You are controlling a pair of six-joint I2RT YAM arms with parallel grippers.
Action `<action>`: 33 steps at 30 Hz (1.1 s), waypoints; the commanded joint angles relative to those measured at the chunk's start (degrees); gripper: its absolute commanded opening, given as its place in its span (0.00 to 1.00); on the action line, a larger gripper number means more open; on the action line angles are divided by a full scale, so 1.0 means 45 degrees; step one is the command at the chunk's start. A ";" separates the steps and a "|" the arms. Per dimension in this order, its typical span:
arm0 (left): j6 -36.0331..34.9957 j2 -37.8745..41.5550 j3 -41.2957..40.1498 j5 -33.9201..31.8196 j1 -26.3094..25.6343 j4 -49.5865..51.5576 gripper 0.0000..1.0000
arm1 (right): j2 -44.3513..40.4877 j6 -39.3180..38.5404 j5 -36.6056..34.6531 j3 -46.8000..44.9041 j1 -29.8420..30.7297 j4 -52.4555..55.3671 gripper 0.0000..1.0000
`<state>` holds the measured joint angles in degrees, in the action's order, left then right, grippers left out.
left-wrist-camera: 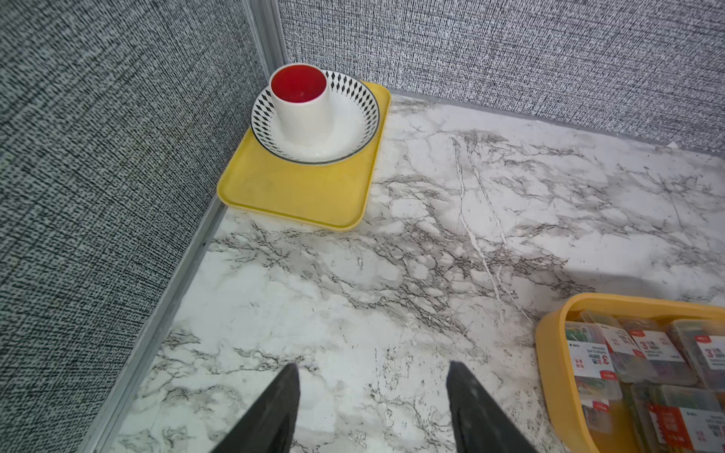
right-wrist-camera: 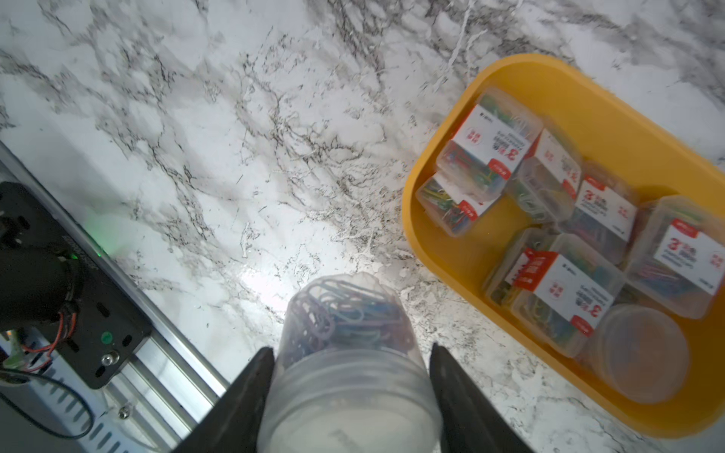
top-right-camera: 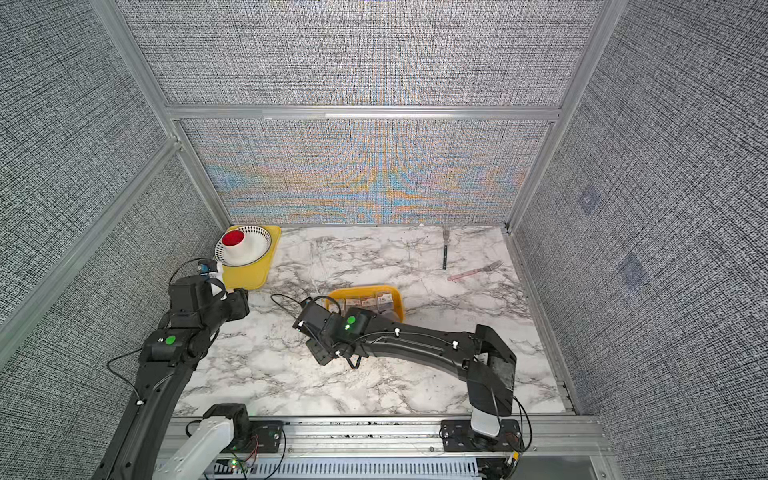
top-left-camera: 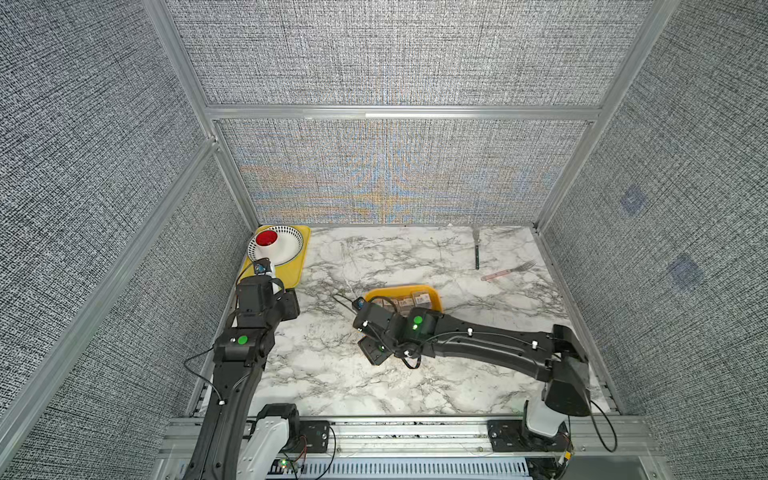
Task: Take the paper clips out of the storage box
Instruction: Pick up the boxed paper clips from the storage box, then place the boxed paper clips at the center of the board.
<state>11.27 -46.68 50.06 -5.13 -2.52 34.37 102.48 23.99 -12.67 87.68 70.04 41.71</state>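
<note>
Right wrist: right fingers [right-wrist-camera: 243,404] clamp a round tub [right-wrist-camera: 345,313] of paper clips, outside the storage box [right-wrist-camera: 427,251].
Both top views: that grip is hidden.
Left wrist: left fingers [left-wrist-camera: 270,412] apart, empty.

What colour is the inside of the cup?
Red; the cup is white outside. Best in the left wrist view.

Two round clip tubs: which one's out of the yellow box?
The tub clamped in the right gripper, over the marble table beside the box. The other round tub sits inside it, next to the labelled packs.
</note>
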 commanded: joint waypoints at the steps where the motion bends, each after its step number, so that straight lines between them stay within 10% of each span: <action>1: 0.0108 0.0328 -0.0146 -0.0570 0.0009 -0.0721 0.63 | 0.0827 0.0275 -0.0207 0.0528 0.0298 0.0035 0.40; 33: 0.0181 0.0392 -0.0168 -0.0228 0.0014 -0.0799 0.64 | 0.5666 -0.0349 -0.0582 0.4897 0.0504 0.1504 0.54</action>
<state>12.21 -44.95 49.28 -6.87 -2.52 32.62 128.07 22.87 -16.34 109.19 72.16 48.16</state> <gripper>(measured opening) 0.643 0.623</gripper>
